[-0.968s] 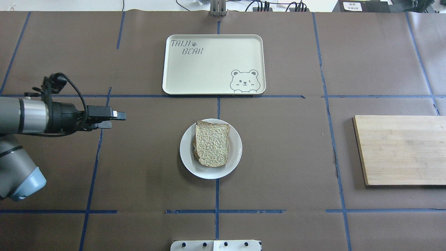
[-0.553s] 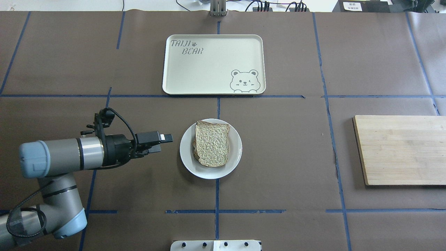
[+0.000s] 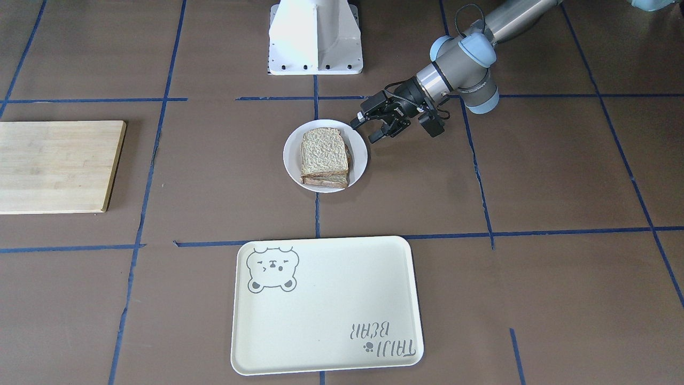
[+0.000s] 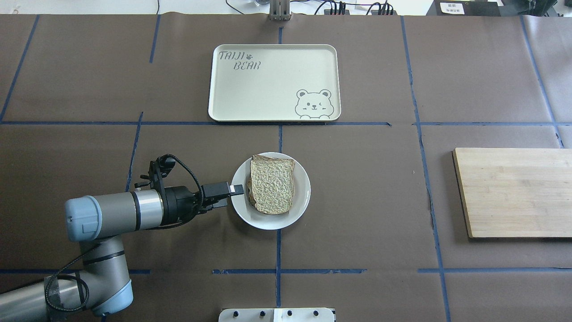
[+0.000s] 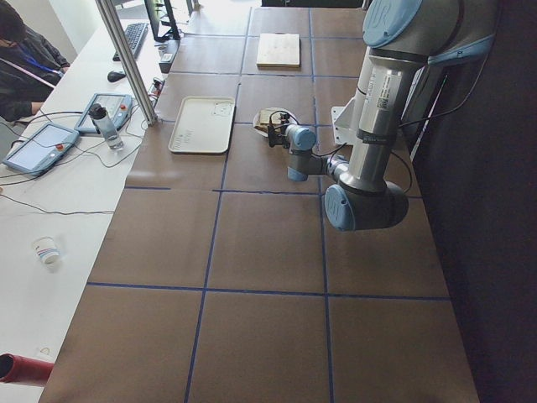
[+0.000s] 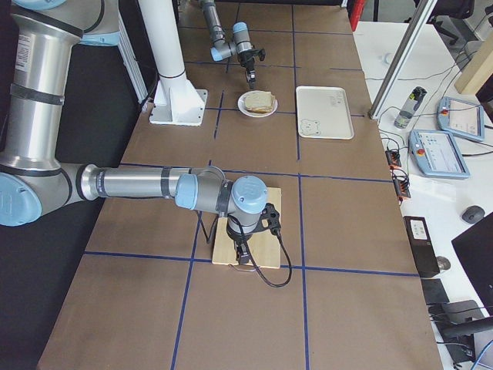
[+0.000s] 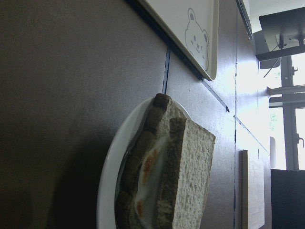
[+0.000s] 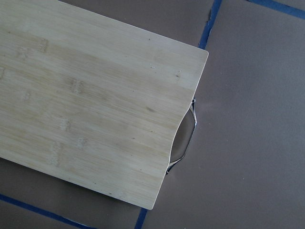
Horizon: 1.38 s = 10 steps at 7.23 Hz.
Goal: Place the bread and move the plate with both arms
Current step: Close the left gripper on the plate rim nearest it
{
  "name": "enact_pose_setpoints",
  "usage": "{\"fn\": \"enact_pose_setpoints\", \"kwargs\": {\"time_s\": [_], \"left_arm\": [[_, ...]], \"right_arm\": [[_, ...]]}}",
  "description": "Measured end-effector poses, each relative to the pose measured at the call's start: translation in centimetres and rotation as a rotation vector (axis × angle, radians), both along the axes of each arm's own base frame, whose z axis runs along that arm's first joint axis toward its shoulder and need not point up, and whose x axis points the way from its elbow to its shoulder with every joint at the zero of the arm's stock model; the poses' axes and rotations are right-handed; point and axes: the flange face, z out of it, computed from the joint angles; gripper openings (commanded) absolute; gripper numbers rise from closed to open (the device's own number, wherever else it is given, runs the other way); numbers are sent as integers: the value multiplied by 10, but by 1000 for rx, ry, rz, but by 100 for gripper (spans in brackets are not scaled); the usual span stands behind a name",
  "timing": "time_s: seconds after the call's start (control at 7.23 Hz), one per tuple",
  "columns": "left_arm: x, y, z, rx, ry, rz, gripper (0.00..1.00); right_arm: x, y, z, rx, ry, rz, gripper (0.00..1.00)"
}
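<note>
The left claw (image 4: 235, 196) is at the rim of the plate (image 4: 300, 197). Straight ahead of it, on the plate, the bread (image 4: 271, 185) lies on toast (image 7: 139, 145). Far beyond the plate, in line with the claw, lies the board (image 4: 514, 192); the tray (image 4: 268, 85) lies off to its side, farther from the robot.

Even bright light, soft shadows; left wrist view dim, backlit, blown-out glare right edge.

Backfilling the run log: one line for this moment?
left gripper open at plate rim | bread on plate | right gripper over cutting board, state unclear
</note>
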Motion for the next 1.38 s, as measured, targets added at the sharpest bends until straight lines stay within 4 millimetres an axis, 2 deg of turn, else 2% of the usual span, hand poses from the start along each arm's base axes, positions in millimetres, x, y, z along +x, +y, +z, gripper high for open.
{"fn": "enact_pose_setpoints", "kwargs": {"time_s": [0.41, 0.55, 0.83, 1.38], "left_arm": [[7, -1, 3, -6, -9, 2, 89], [10, -2, 4, -8, -14, 2, 83], [19, -5, 1, -9, -13, 1, 57], [24, -8, 3, -12, -20, 0, 57]], "right_arm": [[0, 0, 0, 1, 0, 0, 100], [0, 0, 0, 1, 0, 0, 100], [0, 0, 0, 1, 0, 0, 100], [0, -1, 0, 2, 0, 0, 100]]}}
